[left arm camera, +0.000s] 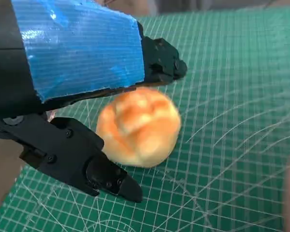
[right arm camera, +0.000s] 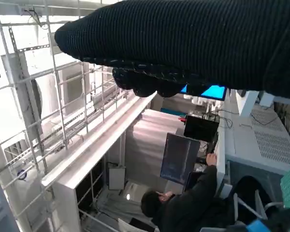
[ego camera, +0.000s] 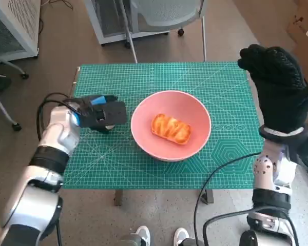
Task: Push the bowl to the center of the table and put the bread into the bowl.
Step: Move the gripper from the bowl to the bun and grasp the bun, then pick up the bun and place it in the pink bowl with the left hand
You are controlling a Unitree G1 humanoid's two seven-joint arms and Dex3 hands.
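Pink bowl (ego camera: 171, 125) mid-counter (ego camera: 118, 169), one bread (ego camera: 170, 128) inside. Left hand (ego camera: 100, 114) beside bowl — fingers (left arm camera: 106, 176) apart round a second bread roll (left arm camera: 138, 125). Right hand (ego camera: 277, 87) raised — fingers bunched together, empty.

One bread (ego camera: 170, 128) in the bowl (ego camera: 143, 115); a bun (left arm camera: 138, 125) left of it.

A matt green cutting mat (ego camera: 118, 164), printed with fine pale grid lines, covers the surface. The pink bowl (ego camera: 143, 128) looks smooth, with a soft sheen. Bread (ego camera: 170, 128) inside it shows a glazed, golden crust; a second bun (left arm camera: 137, 125) looks the same. Glossy, creased blue tape (left arm camera: 82, 48) wraps the hard black plastic left hand (ego camera: 100, 114). The right hand (ego camera: 277, 84) wears a black ribbed knit glove.
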